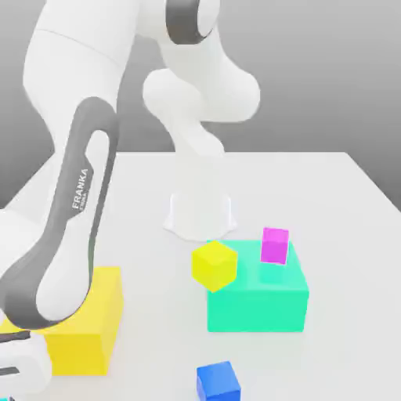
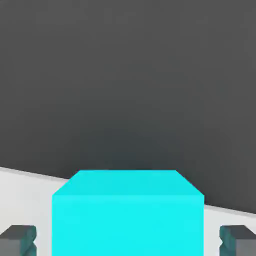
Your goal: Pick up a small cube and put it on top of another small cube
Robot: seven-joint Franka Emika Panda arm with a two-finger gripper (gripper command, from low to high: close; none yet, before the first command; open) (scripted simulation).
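Note:
The small cube (image 2: 128, 215), bright cyan and plain, sits on the white table close in front of the hand camera. My gripper (image 2: 127, 241) straddles it. One dark grey fingertip (image 2: 18, 240) stands on one side of the cube and the other fingertip (image 2: 238, 240) on the opposite side. A strip of table shows between each fingertip and the cube, so the jaws stand open around it without touching. In the exterior view, the white hand (image 1: 17, 370) is low at the left, beside the big yellow block.
In the exterior view, a large yellow block (image 1: 88, 319) lies at the left and a large teal-green block (image 1: 258, 301) at the centre right. A small yellow cube (image 1: 214, 265) and a magenta cube (image 1: 275, 245) rest against or on the teal-green block. A royal-blue small cube (image 1: 218, 381) sits in front.

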